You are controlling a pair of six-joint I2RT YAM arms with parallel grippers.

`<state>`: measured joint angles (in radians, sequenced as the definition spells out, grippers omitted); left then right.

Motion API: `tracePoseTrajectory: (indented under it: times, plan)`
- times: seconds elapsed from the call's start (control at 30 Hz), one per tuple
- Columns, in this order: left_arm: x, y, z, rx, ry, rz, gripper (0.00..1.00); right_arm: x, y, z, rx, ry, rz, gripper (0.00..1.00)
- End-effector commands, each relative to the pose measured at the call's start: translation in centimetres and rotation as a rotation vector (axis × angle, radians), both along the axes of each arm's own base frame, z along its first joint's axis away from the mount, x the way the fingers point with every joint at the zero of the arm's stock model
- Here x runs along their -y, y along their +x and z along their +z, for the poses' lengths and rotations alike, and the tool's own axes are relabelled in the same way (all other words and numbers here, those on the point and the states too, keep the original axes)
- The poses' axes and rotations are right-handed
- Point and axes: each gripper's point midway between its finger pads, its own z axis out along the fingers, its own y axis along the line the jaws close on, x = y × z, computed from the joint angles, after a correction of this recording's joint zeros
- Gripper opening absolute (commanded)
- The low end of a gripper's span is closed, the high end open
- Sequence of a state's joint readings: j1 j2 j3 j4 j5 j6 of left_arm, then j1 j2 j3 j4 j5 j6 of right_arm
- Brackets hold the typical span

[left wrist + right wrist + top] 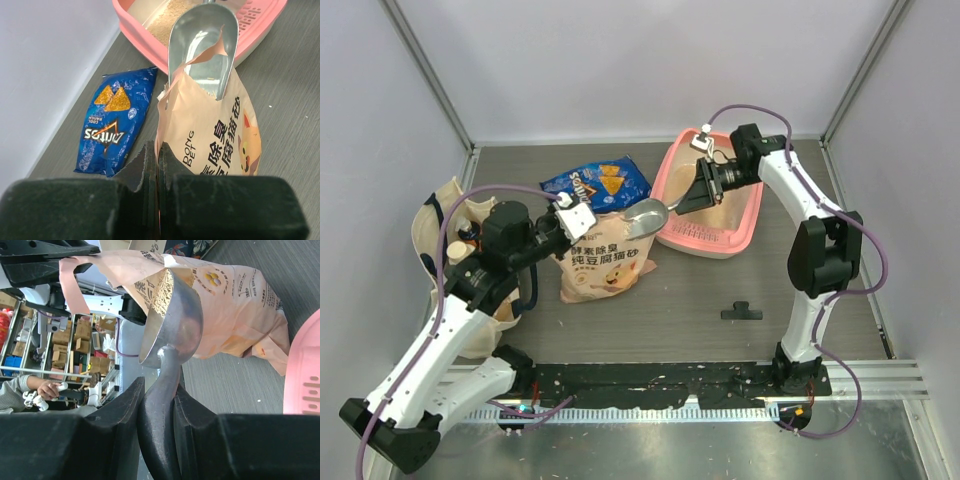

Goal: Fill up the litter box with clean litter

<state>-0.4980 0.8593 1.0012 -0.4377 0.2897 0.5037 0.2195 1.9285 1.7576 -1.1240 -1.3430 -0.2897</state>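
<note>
The pinkish-beige litter bag point(605, 262) with an orange cat print stands mid-table. My left gripper point(570, 218) is shut on the torn top edge of the bag point(210, 135), holding its mouth up. My right gripper point(705, 185) is shut on the silver handle point(160, 420) of a metal scoop point(646, 217). The scoop bowl point(202, 45) sits at the bag's mouth and holds a small heap of litter. Behind it lies the pink litter box point(715, 243), with pale clean litter point(167, 20) covering part of its floor. The box rim point(305, 375) shows at the right of the right wrist view.
A blue Doritos bag point(600, 183) lies flat behind the litter bag, next to the litter box. A cream tote bag point(445, 240) sits at the left beside my left arm. A small black clip point(741, 312) lies on the table near the right arm's base.
</note>
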Motion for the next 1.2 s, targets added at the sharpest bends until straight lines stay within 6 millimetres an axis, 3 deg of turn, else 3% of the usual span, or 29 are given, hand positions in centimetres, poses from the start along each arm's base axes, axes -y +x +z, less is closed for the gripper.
tracePoseTrajectory:
  times: [0.0, 0.3, 0.43, 0.63, 0.83, 1.17]
  plan:
    - [-1.0, 1.3, 9.4, 0.265, -0.118, 0.074, 0.0, 0.7, -1.2, 2.7, 0.028, 0.095, 0.016, 0.01]
    - [-1.1, 1.9, 9.8, 0.259, -0.127, 0.103, 0.0, 1.8, -1.4, 2.6, -0.043, 0.16, -0.012, 0.01]
    - [-2.1, 2.9, 10.5, 0.243, -0.188, 0.205, 0.0, 2.4, -1.3, 2.0, -0.069, 0.176, -0.029, 0.01]
    - [-1.3, 2.4, 10.4, 0.236, -0.154, 0.138, 0.0, 3.7, -0.1, 2.4, -0.015, 0.185, -0.067, 0.02]
    - [-0.9, 2.8, 10.1, 0.237, -0.157, 0.131, 0.0, 6.4, 1.4, 3.1, 0.003, 0.186, -0.149, 0.02]
    - [-0.2, 2.7, 9.8, 0.255, -0.151, 0.086, 0.0, 13.3, 4.3, 2.8, 0.124, 0.052, -0.349, 0.01]
